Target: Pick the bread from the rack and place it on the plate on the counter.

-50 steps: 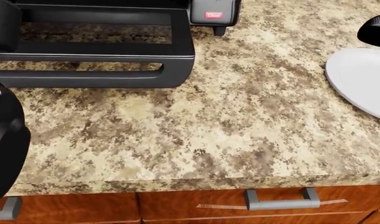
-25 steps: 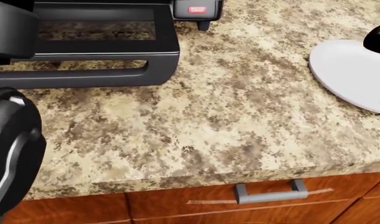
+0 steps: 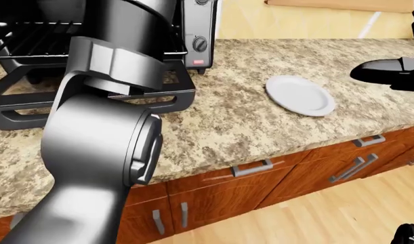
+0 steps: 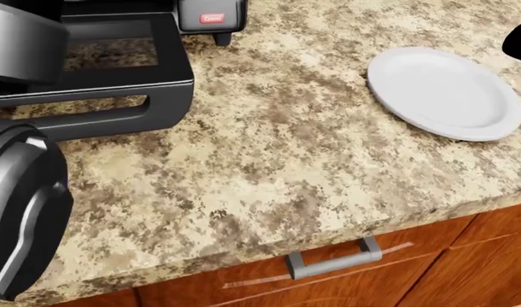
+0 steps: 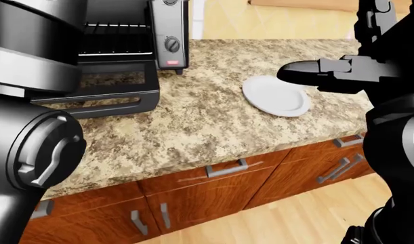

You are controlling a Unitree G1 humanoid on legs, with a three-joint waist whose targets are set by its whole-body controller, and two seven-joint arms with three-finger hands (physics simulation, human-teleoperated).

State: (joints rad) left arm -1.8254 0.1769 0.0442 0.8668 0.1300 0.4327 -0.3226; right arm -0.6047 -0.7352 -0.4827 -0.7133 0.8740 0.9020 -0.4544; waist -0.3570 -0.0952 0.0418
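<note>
Camera shifting right: white plate (image 4: 443,93) now fully showing on table (image 4: 269,166); bread unseen; right hand empty and open.

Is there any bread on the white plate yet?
Empty. The round white plate lies flat on the speckled granite counter with its whole top bare in every view; no bread shows anywhere on it.

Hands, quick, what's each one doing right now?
Left hand: not in view; only the left arm shows.
Right hand: empty, fingers extended beside the plate; open.
</note>
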